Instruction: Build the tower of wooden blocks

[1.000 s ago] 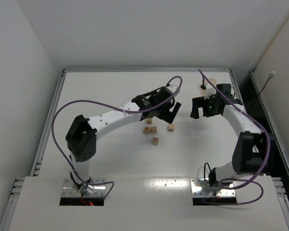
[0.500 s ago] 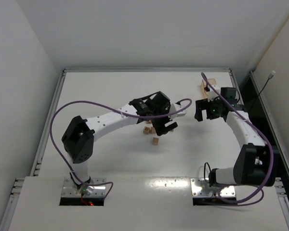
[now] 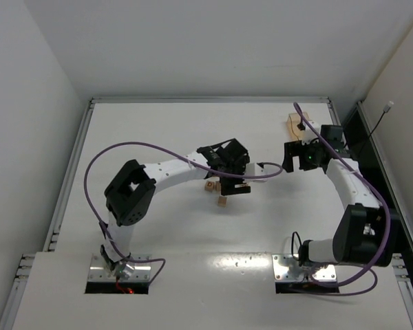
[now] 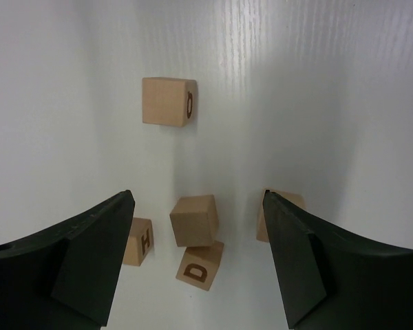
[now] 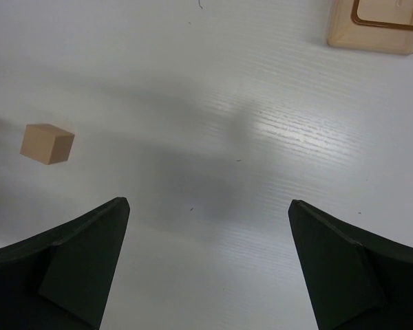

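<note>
Several small tan wood blocks lie loose on the white table; no tower stands. In the left wrist view a plain cube touches a "D" block, with an "H" block on the left. Another block is partly hidden by the right finger, and one lies farther off. My left gripper is open and empty above this cluster, and the plain cube lies between the jaws. From above the left gripper hides part of the group; three blocks show, one only partly. My right gripper is open and empty over bare table, apart from a lone cube.
A translucent tan tray sits at the back right of the table, and it also shows at the top of the right wrist view. A raised metal rim borders the table. Purple cables loop over both arms.
My left gripper has swung nearer and come over the block cluster, covering some blocks from above. My right gripper has drawn back a little to the right.
</note>
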